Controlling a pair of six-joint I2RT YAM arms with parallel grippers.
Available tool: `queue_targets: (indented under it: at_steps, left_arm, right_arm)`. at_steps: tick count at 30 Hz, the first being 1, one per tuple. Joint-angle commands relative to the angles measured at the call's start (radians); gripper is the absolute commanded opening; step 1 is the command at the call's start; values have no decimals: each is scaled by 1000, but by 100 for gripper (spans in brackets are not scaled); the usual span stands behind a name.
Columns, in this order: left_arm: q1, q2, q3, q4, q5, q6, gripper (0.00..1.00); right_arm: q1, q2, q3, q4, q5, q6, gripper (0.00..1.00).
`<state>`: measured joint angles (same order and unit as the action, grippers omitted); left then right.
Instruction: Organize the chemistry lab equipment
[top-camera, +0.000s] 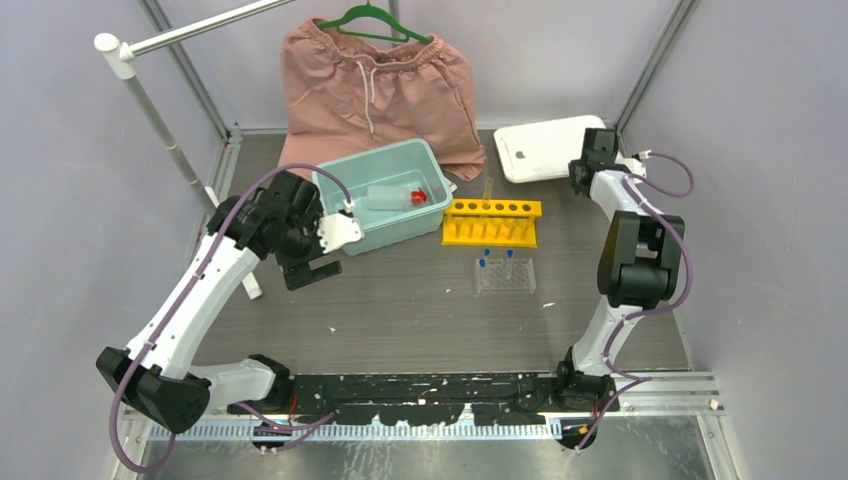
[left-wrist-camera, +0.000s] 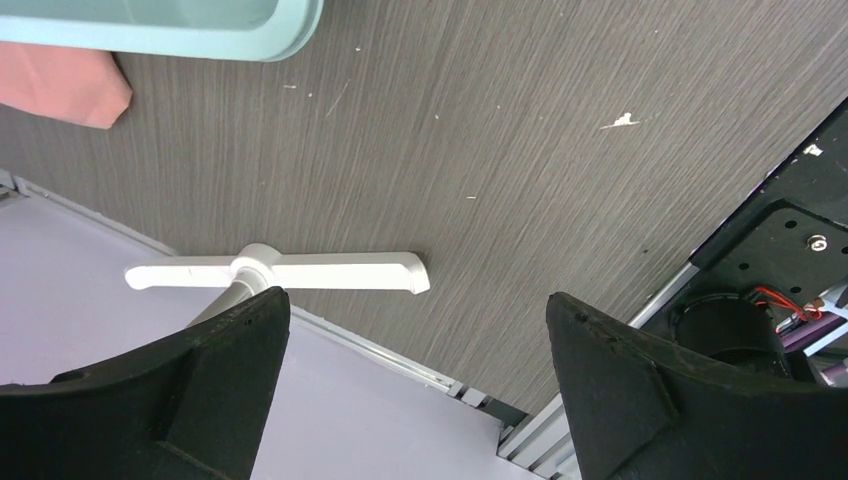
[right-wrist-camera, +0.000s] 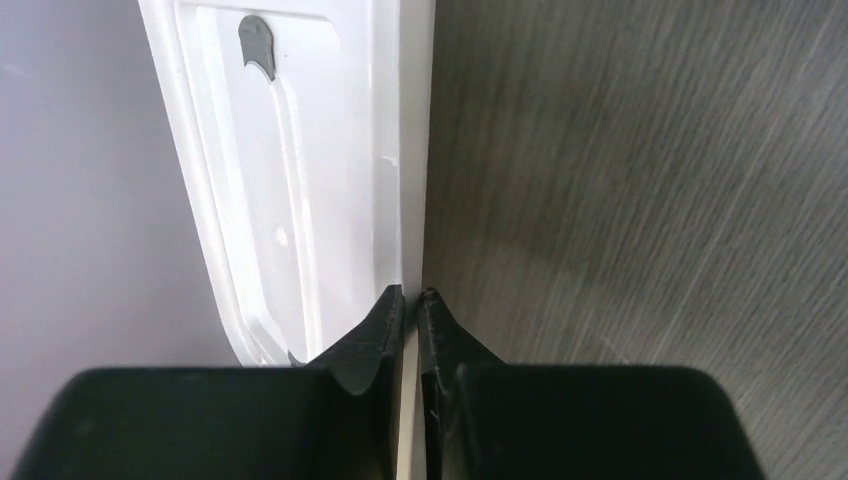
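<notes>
Squeeze bottle (top-camera: 392, 197) in bin (top-camera: 395, 232); lid (top-camera: 545, 150) lies right of bin.
Right gripper (right-wrist-camera: 411, 297) pinches lid's edge: lift it level. Left gripper (left-wrist-camera: 415, 310) released.

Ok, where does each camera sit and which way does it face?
Top external: above and behind, looking down on the table; left arm, right arm show.
Left wrist: faces the table beside the teal bin; open left gripper shows.
Right wrist: faces the white lid's edge; right gripper shut on it.
Shared: top and right wrist see the lid.
</notes>
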<state>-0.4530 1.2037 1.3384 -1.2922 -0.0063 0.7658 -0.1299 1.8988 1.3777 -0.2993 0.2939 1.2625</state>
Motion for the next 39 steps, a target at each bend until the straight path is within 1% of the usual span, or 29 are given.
queue_targets:
  at_steps: [1,9,13,16,18,20,23,26,29,33,34,36,37,39]
  left_arm:
    - [2,-31,71,-29,-22,26,100]
    - [0,-28,129,-33,1,57,100]
    - [-2,-32,170,8,46,107,100]
    - [-5,-20,219,52,79,74,100]
    - [-6,10,273,73,114,-16,100]
    - [-6,49,345,62,169,-109,100]
    - [-4,111,467,73,220,-272,100]
    - [-4,183,600,64,295,-422,100]
    - [6,267,765,54,375,-577,100]
    - [29,412,1039,10,505,-749,100]
    - [44,460,1118,0,560,-806,100]
    - [70,520,1243,-9,664,-868,100]
    - [87,531,1267,6,731,-888,100]
    - [104,515,1229,57,808,-932,100]
  right_arm:
    - [7,-132,-19,135,59,31,1]
    - [7,-261,-100,191,45,21,1]
    - [7,-371,-154,204,28,11,1]
    - [8,-457,-180,198,1,11,1]
    - [10,-512,-201,194,-15,12,1]
    - [13,-572,-211,180,-38,13,1]
    - [20,-649,-216,141,-66,3,1]
    - [32,-732,-235,138,-88,-10,1]
    - [48,-795,-232,129,-144,-23,1]
    - [101,-859,-207,102,-206,-68,1]
    - [125,-870,-202,98,-222,-89,1]
    - [165,-877,-182,94,-275,-138,1]
    - [175,-876,-165,81,-331,-159,1]
    - [186,-865,-142,69,-415,-193,1]
